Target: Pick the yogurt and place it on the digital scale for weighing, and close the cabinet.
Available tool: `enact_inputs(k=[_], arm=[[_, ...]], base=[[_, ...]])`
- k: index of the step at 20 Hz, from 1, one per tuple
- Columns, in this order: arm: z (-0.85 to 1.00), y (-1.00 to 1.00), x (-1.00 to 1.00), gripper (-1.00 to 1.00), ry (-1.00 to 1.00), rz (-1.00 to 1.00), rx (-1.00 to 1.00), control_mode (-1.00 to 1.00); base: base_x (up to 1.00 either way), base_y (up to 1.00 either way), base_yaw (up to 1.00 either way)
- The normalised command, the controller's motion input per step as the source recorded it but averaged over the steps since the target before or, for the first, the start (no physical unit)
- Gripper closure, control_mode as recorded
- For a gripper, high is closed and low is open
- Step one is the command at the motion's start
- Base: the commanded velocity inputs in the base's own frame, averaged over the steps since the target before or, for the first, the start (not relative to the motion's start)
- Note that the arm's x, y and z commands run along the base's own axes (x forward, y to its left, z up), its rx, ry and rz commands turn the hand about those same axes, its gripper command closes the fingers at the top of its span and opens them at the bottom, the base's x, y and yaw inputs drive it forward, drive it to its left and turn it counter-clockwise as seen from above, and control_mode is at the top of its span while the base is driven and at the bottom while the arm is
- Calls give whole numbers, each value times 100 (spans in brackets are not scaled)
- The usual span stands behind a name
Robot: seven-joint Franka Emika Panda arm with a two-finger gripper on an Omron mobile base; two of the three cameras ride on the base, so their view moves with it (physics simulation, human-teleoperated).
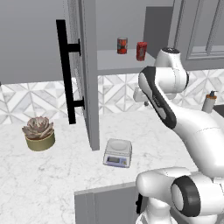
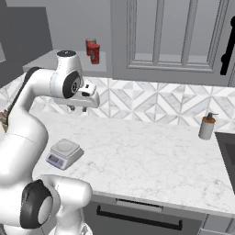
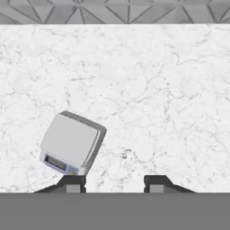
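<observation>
The gripper, fingers apart and empty, could grab the red labelled metal can instead of the small red yogurt cup just beside it.

My arm rises at the counter's left end, wrist up near the backsplash, hand w/ fingers below it too small to read, maybe open. Digital scale sits on the marble counter near its left front edge, platform bare. Yogurt stands on the cabinet shelf's front part, touching or just in front of a red can. Soap bottle near the counter's right back edge, by the sink.
</observation>
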Motion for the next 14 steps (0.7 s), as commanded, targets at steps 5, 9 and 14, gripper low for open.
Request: enact_inputs(k=[5, 9, 14], arm=[[0, 6, -55, -100, -17, 0, -4, -100], [17, 22, -93, -100, -42, 0, -20, -100], [69, 0, -51, -100, -22, 0, -5, -100]], base=[[0, 0, 0], [0, 0, 0], [0, 0, 0]])
